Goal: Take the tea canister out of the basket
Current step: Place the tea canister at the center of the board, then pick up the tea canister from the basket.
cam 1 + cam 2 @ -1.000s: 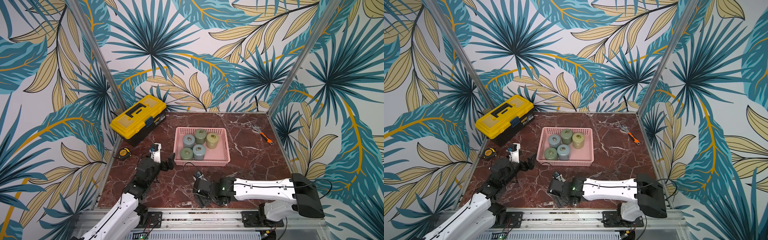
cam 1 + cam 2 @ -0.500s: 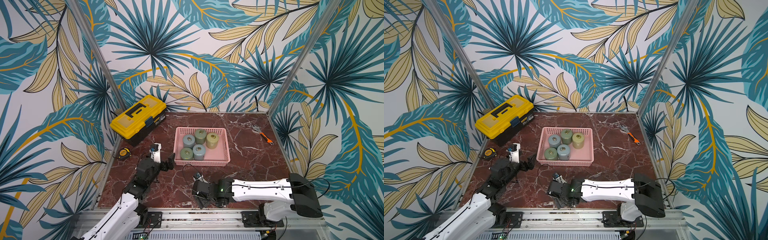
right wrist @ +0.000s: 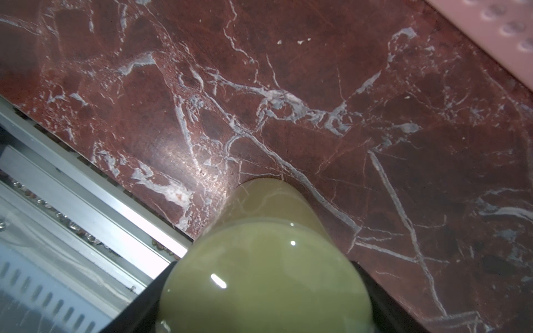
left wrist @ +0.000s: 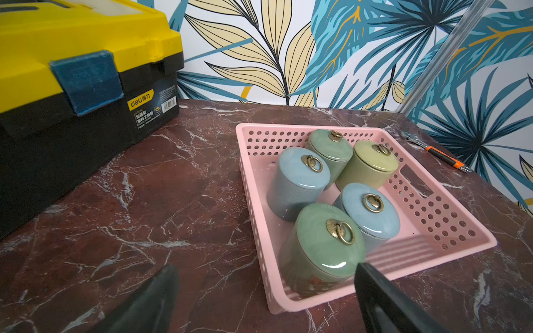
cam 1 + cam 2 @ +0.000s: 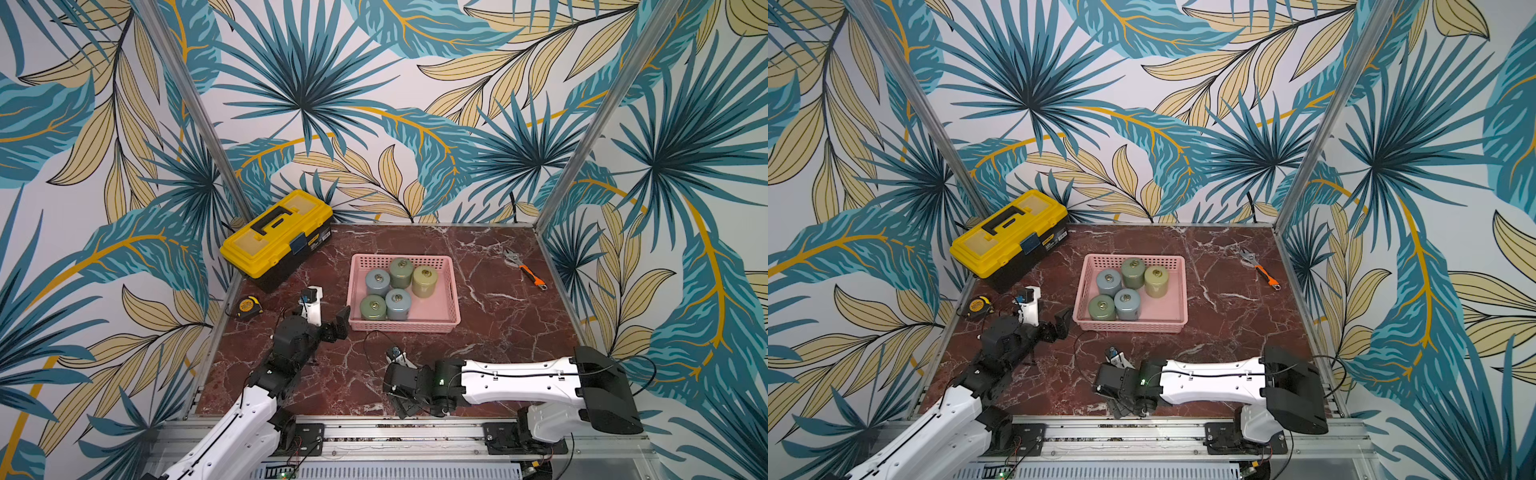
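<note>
The right arm has shifted a little. Its right gripper (image 3: 259, 271) is around the tea canister (image 3: 271, 201) at the front edge of the red worktop (image 5: 498, 316), outside the basket (image 5: 405, 327); I cannot tell if it squeezes. The left gripper (image 4: 265, 271) is spread wide, empty. Leafy walls (image 5: 374, 104) stand around.

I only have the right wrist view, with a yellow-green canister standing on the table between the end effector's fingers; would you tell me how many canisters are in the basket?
Observer: The basket holds five canisters, all upright with lids on.
Operator: Thank you. Where is the left end effector?
Observer: The left end effector is open and empty, just outside the basket's near corner, by a green canister.
Operator: Is anything lying toward the right wall?
Observer: A wrench with an orange handle lies there, apart from the basket.
</note>
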